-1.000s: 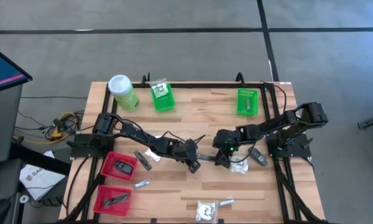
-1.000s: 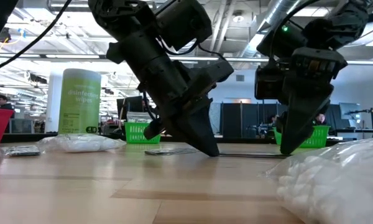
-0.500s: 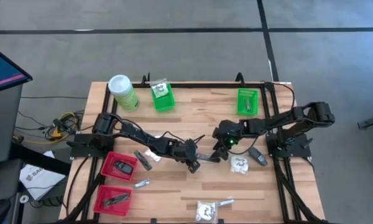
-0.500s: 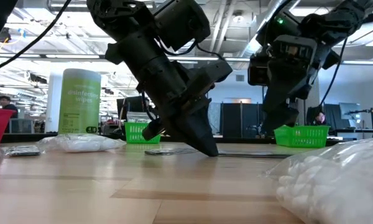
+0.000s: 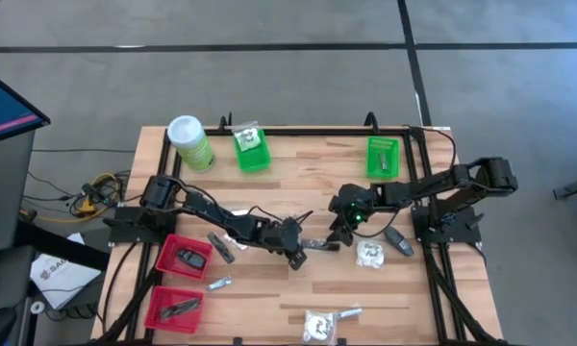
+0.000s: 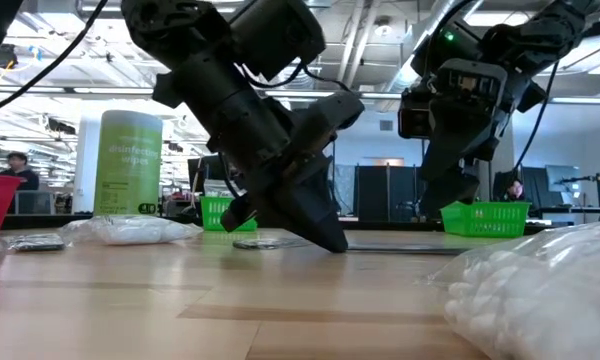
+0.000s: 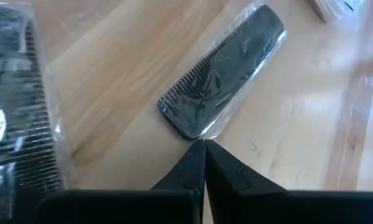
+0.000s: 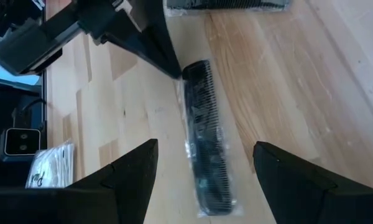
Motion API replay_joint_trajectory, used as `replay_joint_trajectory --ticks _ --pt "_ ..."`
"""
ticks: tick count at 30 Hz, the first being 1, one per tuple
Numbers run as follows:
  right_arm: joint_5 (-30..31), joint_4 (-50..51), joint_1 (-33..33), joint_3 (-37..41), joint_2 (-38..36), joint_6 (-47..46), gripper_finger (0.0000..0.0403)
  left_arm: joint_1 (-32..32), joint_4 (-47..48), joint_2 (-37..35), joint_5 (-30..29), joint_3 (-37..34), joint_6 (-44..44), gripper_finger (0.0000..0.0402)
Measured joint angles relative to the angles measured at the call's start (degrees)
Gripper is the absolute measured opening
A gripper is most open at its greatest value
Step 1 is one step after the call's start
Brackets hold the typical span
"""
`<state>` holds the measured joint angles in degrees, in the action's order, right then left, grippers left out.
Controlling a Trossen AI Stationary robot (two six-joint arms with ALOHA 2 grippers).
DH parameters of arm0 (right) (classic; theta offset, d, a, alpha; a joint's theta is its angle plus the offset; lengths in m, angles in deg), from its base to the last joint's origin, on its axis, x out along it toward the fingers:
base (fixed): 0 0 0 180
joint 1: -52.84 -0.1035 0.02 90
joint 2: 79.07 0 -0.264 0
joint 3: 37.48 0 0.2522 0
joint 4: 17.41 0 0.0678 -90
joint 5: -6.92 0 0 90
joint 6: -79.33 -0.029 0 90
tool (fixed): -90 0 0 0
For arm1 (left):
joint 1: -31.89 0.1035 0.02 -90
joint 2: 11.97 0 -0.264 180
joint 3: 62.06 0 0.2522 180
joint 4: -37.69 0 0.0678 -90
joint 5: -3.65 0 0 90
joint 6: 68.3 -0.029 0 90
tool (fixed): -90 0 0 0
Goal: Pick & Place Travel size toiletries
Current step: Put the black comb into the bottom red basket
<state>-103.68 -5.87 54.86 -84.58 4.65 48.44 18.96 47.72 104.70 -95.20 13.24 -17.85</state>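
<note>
Left gripper (image 5: 298, 252), fingers pressed together, touches one end of a wrapped black comb (image 5: 317, 245) mid-table. Right gripper (image 5: 341, 226) hangs wide open above it. Red baskets (image 5: 183, 258) hold dark toiletries.

The table (image 5: 365, 288) is pale wood with a smooth, slightly shiny finish and visible grain. Just in front of the closed fingers of the left gripper (image 7: 204, 144) lies a black plastic comb (image 7: 227, 74) inside a clear, glossy, wrinkled film wrapper. The fingers (image 7: 186, 174) look like matt black plastic. Below the widely parted fingers of the right gripper (image 8: 205, 163), the same comb shows fine teeth under the shiny film. A white crinkly packet (image 6: 540, 290) looks soft and puffy.
</note>
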Motion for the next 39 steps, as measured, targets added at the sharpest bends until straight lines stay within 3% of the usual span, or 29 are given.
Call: replay_joint_trajectory --ticks 13,28,36,39 --pt "-0.4 0.0 -0.1 0.0 -0.1 0.0 0.0255 0.4 -2.9 -2.8 -1.8 -0.1 -6.0 0.0000" --pt "-0.5 0.1 -0.5 0.0 -0.1 0.9 0.0255 1.4 -3.2 0.3 0.4 0.3 -3.3 0.0000" --pt "-1.1 0.0 0.1 0.0 6.5 1.1 0.0255 1.4 -2.4 0.3 0.8 0.2 -3.4 0.0000" --pt "-4.4 -3.5 0.2 -0.2 9.2 1.1 0.0255 1.4 -2.2 0.4 0.8 0.2 -3.4 0.0000"
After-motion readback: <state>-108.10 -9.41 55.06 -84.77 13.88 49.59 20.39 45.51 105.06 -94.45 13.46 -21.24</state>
